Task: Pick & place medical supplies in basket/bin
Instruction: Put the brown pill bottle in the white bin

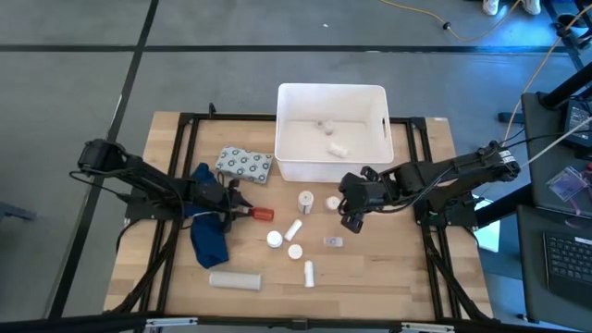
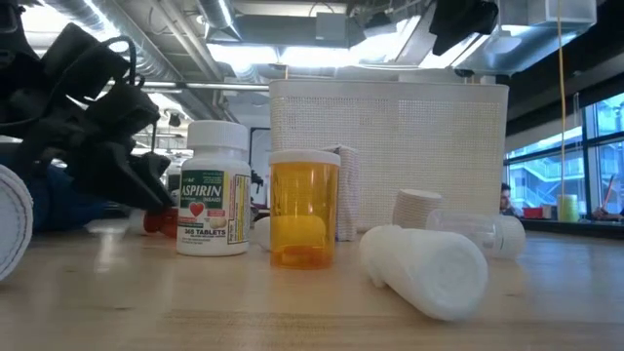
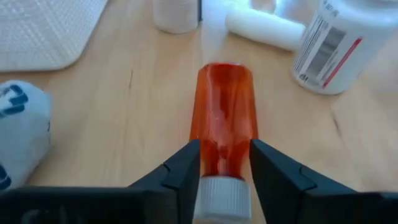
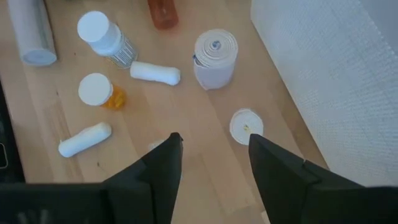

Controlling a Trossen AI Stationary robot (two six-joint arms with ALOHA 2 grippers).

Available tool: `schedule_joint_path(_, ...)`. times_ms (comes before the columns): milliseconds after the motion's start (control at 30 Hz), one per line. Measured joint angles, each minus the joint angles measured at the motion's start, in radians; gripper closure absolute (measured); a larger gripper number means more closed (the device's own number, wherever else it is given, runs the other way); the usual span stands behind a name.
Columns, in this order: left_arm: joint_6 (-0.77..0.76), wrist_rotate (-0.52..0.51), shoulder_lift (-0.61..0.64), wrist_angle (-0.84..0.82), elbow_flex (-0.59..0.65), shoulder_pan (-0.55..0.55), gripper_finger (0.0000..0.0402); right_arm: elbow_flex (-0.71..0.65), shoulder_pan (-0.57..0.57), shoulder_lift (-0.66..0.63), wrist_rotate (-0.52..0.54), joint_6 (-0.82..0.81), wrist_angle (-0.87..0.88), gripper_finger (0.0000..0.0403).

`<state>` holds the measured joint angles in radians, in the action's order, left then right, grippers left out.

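wooden table (image 1: 398,277) under scattered supplies (image 1: 298,242)

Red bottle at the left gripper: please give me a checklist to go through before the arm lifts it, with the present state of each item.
1. Red bottle sits between the left gripper fingers: ok, one finger on each side, near the white cap.
2. Grip is firm: cannot tell; the fingers look against the bottle, but the hold is not proven.
3. Bottle lies flat on the table: ok.
4. Blue cloth is free of the fingers: cannot tell; in the high view it lies right beside the gripper.
5. Bin has room: ok, only three small items inside.
6. Right gripper is out of the way: not ok; it is open in front of the bin, near the likely path.
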<state>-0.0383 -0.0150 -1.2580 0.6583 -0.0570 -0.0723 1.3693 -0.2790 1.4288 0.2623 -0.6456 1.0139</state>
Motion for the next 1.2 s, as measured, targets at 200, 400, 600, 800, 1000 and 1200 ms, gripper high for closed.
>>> schedule_joint_path(200,-0.001,0.008,0.001,-0.014,0.0,0.0,0.0299,0.0,0.0,0.0,0.0,0.0,0.021,0.0216)
schedule_joint_path(400,-0.001,0.008,0.002,-0.047,0.0,0.0,0.0268,0.0,0.0,0.0,0.0,0.0,0.02,0.0216)
schedule_joint_path(600,-0.001,-0.006,0.001,-0.131,0.0,0.0,0.0227,0.0,0.0,0.0,0.0,-0.001,0.02,0.0216)
schedule_joint_path(800,-0.002,-0.013,0.002,-0.144,-0.001,0.0,0.0221,0.0,0.0,0.0,0.0,-0.005,0.019,0.0216)
schedule_joint_path(1000,-0.002,-0.019,0.002,-0.149,-0.001,0.0,0.0245,0.0,0.0,0.0,0.0,-0.006,0.019,0.0216)
schedule_joint_path(1200,-0.045,-0.024,0.002,-0.135,0.0,0.0,0.0278,0.0,0.0,0.0,0.0,-0.006,0.019,0.0216)
